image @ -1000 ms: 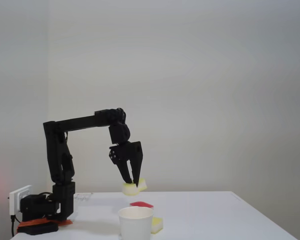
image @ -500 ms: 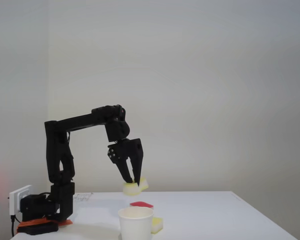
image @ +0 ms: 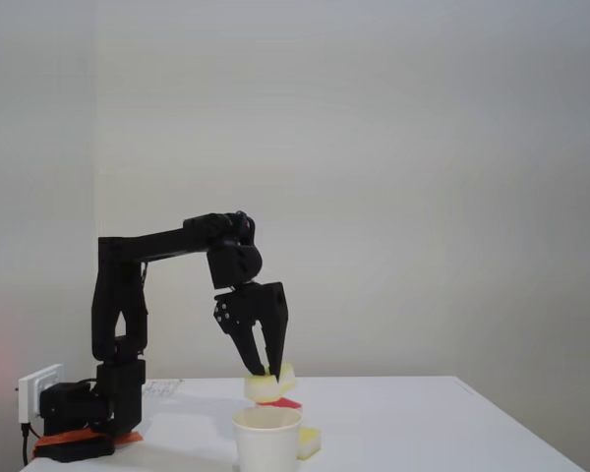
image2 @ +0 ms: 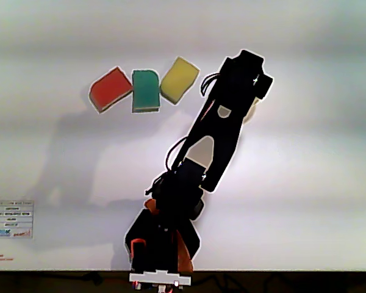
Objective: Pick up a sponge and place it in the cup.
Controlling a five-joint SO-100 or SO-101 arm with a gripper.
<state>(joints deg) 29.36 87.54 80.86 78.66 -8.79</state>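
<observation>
Your black two-finger gripper (image: 268, 370) points down w/ its fingers pinched onto the small pale yellow foam sponge (image: 269, 385), held in the air just above the plain white paper cup (image: 267, 436) in the fixed view. Fingers are nearly together, only the block between them, nothing else touched.

For this step: get the sponge centred over the cup mouth before you let go. From the side it looks about lined up, but depth can't be judged there, and in the other view the black arm (image2: 222, 128) covers the cup. Lower a bit so the block sits inside the rolled rim, then open; dropping from height risks a bounce off the rim.

Behind the cup lie a red-topped sponge (image2: 110, 89), a green one (image2: 146, 90) and a lemon-yellow one (image2: 179, 80), all resting on the white table (image: 423, 423).
</observation>
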